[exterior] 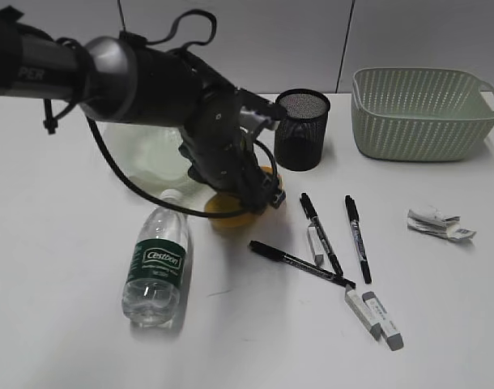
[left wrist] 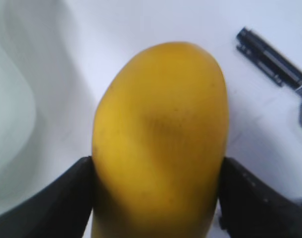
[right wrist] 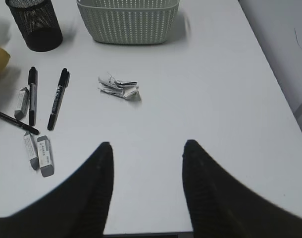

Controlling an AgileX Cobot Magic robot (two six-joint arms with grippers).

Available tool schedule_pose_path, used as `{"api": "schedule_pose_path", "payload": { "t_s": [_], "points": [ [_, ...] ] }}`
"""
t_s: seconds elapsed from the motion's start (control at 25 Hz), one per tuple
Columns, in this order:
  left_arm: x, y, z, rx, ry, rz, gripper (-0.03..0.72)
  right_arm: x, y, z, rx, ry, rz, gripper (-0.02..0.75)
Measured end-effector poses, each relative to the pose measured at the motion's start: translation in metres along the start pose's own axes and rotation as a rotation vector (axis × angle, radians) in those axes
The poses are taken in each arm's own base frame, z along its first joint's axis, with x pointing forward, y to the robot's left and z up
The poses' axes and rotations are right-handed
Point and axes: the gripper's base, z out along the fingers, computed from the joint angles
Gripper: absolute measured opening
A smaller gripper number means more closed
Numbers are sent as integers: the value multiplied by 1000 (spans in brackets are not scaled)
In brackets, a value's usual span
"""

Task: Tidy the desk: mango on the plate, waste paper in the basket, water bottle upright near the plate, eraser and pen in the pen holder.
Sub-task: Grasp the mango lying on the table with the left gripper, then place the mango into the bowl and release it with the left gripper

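My left gripper (exterior: 247,190) is shut on the yellow mango (exterior: 231,217), its fingers (left wrist: 158,171) pressing both sides of the fruit (left wrist: 161,134), low over the desk. The pale-green plate (exterior: 146,154) is just behind it, its rim at the left of the left wrist view (left wrist: 12,114). The water bottle (exterior: 156,263) lies on its side. Three pens (exterior: 320,233) and three erasers (exterior: 363,312) lie right of the mango. The waste paper (right wrist: 118,87) lies before the basket (right wrist: 127,22). The pen holder (exterior: 302,130) stands upright. My right gripper (right wrist: 147,148) is open and empty.
The basket (exterior: 425,113) stands at the back right and the waste paper (exterior: 438,224) lies in front of it. The left arm reaches in from the upper left across the plate. The desk's right edge (right wrist: 284,99) drops off beside the right gripper.
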Motion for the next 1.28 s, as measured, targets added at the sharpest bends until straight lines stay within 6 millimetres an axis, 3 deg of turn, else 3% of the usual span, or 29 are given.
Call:
{"api": "schedule_pose_path", "payload": {
  "t_s": [0.16,0.28,0.36,0.52,0.64,0.76,0.84,1.04,1.2,1.28],
  "points": [
    [-25,5,-55,43,-209,-35,556,0,0,0,0,0,0,371],
    [-43,27,-95,45,-383,-82,556,0,0,0,0,0,0,371],
    [-45,57,-96,9,-405,-135,556,0,0,0,0,0,0,371],
    [-30,120,-53,-81,-295,-244,556,0,0,0,0,0,0,371],
    [-17,132,-19,-98,-205,-268,556,0,0,0,0,0,0,371],
    [-12,132,-7,-97,-171,-271,588,0,0,0,0,0,0,371],
    [-13,134,-9,-98,-179,-273,629,0,0,0,-2,0,1,371],
    [-16,136,-20,-101,-199,-276,650,0,0,0,-3,0,2,371],
    [-22,138,-60,-117,-247,-273,644,0,0,0,-4,0,2,371],
    [-18,138,-91,-137,-286,-252,620,0,0,0,-4,0,2,371]
  ]
}}
